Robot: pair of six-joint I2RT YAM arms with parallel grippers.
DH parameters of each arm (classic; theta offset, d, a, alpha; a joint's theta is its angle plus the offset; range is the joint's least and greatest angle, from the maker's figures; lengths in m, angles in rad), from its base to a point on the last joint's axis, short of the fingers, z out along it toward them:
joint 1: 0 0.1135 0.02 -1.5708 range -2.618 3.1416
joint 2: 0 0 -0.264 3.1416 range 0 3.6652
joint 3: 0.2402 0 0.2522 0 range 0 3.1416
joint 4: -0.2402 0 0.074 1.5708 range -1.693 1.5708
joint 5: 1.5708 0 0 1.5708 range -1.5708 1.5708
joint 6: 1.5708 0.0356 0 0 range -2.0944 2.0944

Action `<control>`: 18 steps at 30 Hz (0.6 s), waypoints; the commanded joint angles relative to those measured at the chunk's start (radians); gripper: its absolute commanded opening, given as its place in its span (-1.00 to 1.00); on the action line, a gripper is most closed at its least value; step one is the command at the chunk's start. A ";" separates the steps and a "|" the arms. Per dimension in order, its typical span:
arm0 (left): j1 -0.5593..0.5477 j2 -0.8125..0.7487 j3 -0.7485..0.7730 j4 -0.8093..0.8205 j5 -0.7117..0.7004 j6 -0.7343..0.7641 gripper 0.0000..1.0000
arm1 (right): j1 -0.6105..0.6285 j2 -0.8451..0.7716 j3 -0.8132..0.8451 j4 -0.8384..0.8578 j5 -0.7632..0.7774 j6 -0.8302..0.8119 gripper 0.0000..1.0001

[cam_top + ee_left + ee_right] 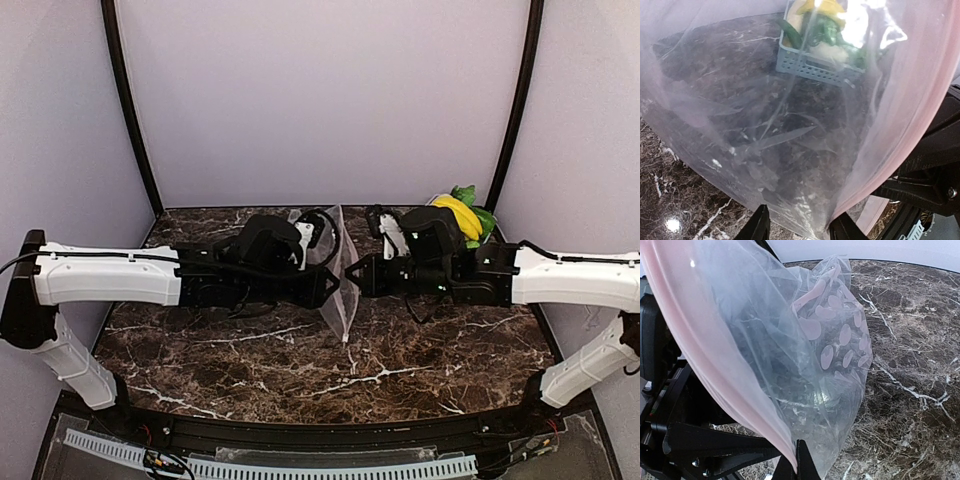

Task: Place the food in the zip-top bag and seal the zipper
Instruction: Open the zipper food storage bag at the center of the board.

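Nothing bagged yet: food [462, 215] sits in the basket [810, 67], back right. Zip-top bag [338, 270] upright mid-table, right gripper [797, 462] pinching its zipper [705, 365], left gripper [800, 227] fingers apart round the bag edge. Filling & sealing left.

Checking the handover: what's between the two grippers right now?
The zip-top bag, standing upright on edge, fills the gap between the left gripper and right gripper; the top view shows it.

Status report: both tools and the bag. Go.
Right tool shut on zip-top bag. Left tool open astride its edge. Food in basket, none bagged.
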 commanded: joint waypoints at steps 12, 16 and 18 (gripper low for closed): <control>-0.019 0.053 0.091 -0.066 -0.120 0.018 -0.32 | 0.008 0.066 0.013 -0.028 0.039 0.064 -1.00; -0.019 0.065 0.088 -0.039 -0.116 0.012 -0.26 | 0.008 0.065 0.012 -0.019 0.036 0.069 -1.00; -0.019 0.073 0.088 -0.021 -0.104 0.004 -0.24 | 0.009 0.064 0.009 -0.015 0.036 0.074 -1.00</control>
